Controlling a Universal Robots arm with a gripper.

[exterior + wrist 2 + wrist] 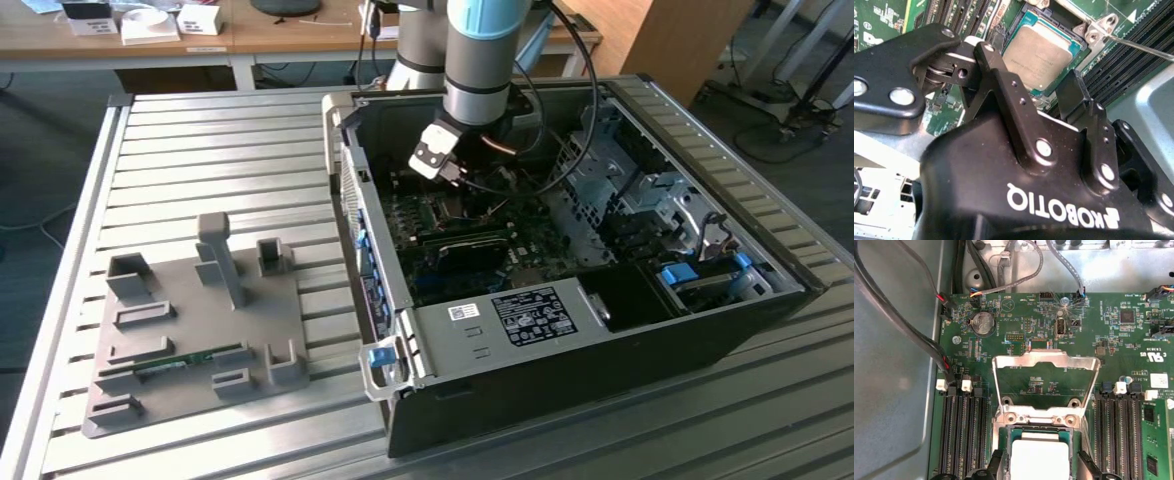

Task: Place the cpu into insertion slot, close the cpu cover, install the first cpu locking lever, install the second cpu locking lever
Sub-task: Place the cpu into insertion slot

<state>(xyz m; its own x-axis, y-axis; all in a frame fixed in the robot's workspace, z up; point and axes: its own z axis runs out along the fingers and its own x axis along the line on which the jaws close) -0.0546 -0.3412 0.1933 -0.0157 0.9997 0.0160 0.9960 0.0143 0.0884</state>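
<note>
The cpu (1036, 460) (1041, 50), with its silver-grey top, lies flat in the insertion slot (1040, 430) on the green board. My gripper (1040, 467) (1029, 67) hangs just above it, open. One black fingertip (996, 465) stands on each side of the chip, with a small gap to it. The cpu cover (1045, 360) is swung back from the slot on its hinge and stands over the board behind it. A thin metal locking lever (1139, 47) sticks out beside the slot. In the exterior view the gripper (454, 175) reaches down into the open computer case (561, 330).
Long black memory slots (961, 435) (1116, 435) flank the socket on both sides. Black and grey cables (904, 325) run along the case wall, near a coin battery (983, 322). A grey fixture plate (200, 330) lies on the slatted table at the exterior view's left.
</note>
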